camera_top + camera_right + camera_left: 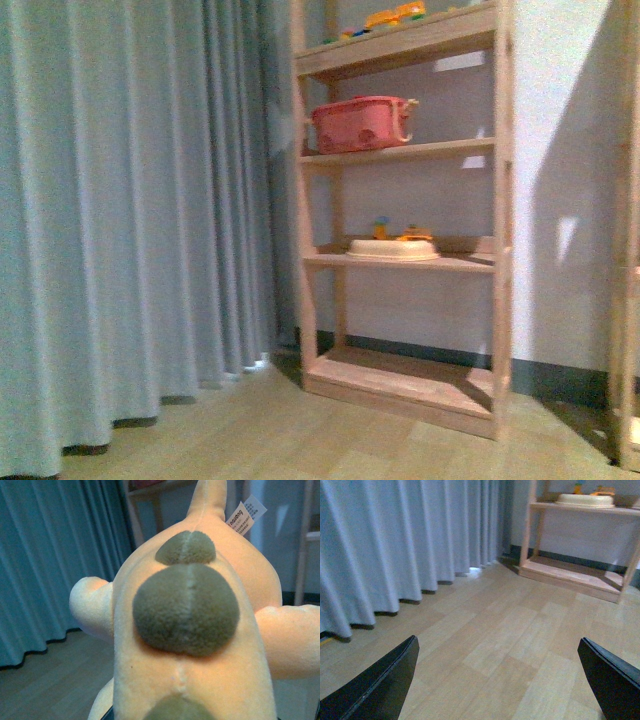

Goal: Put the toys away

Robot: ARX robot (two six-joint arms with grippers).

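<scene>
My right gripper is shut on the orange-yellow plush toy (pixel 150 680), which fills the right wrist view; it has olive-green round patches down its back and a white tag (pixel 245 516). The gripper's own fingers are hidden behind the plush. My left gripper (pixel 497 647) is open and empty, its black fingers (pixel 385 680) spread wide above the wooden floor. Neither arm shows in the front view. A wooden shelf unit (pixel 400 152) stands ahead against the wall, with a pink plastic basket (pixel 358 122) on its second shelf.
A shallow cream tray (pixel 392 249) with small toys lies on the third shelf, also seen in the left wrist view (pixel 585 500). Yellow toys (pixel 395 15) sit on the top shelf. Grey-blue curtains (pixel 130 200) hang at the left. Another shelf post (pixel 625 300) stands at the right.
</scene>
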